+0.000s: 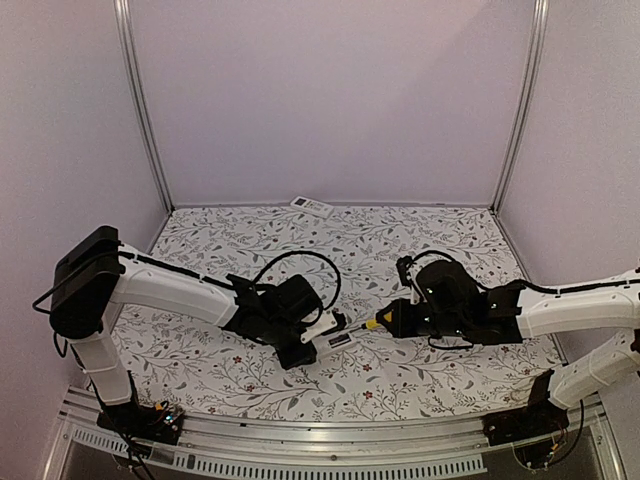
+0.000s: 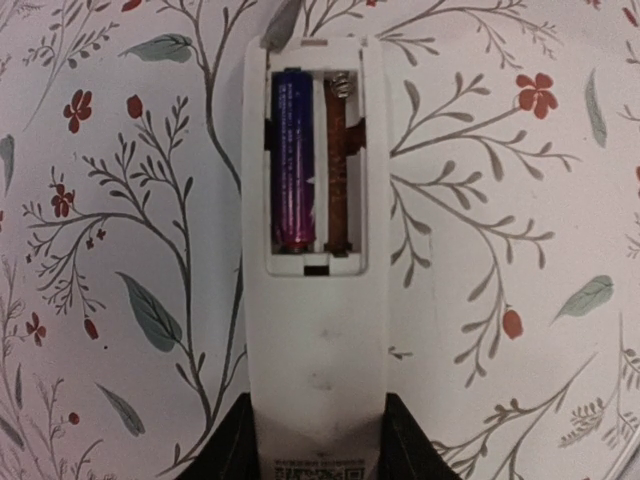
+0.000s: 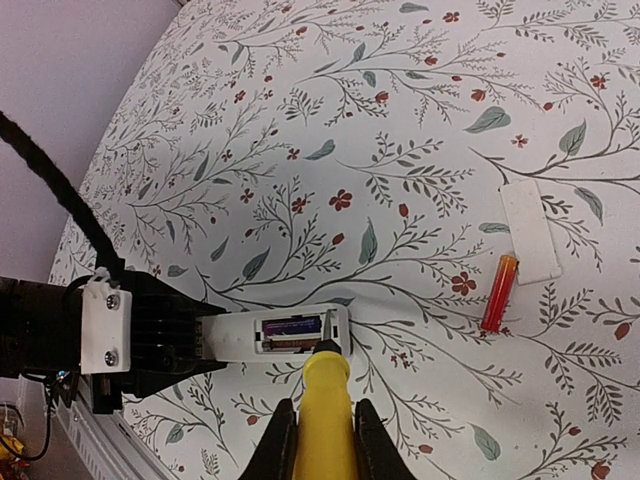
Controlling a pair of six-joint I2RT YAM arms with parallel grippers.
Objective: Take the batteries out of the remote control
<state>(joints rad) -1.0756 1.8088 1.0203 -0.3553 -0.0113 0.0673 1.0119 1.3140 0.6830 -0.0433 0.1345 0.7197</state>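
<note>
Your left hand (image 2: 315,450) clamps remote control (image 2: 315,330) by butt end, back up, compartment open. Your right hand (image 3: 320,430) grips yellow screwdriver (image 3: 325,395), tip at compartment end. Reddish battery (image 3: 497,293) lies on surface (image 3: 400,100) beside cover (image 3: 530,230). Dark battery (image 2: 293,160) seated. Next: lever tip under it, gently.

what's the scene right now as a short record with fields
remote control: back up, held in left pincer
dark battery: seated in open compartment
other slot: empty
reddish battery: on table beside white cover
right pincer: shut on yellow screwdriver, tip at compartment
spare remote: far table edge
</note>
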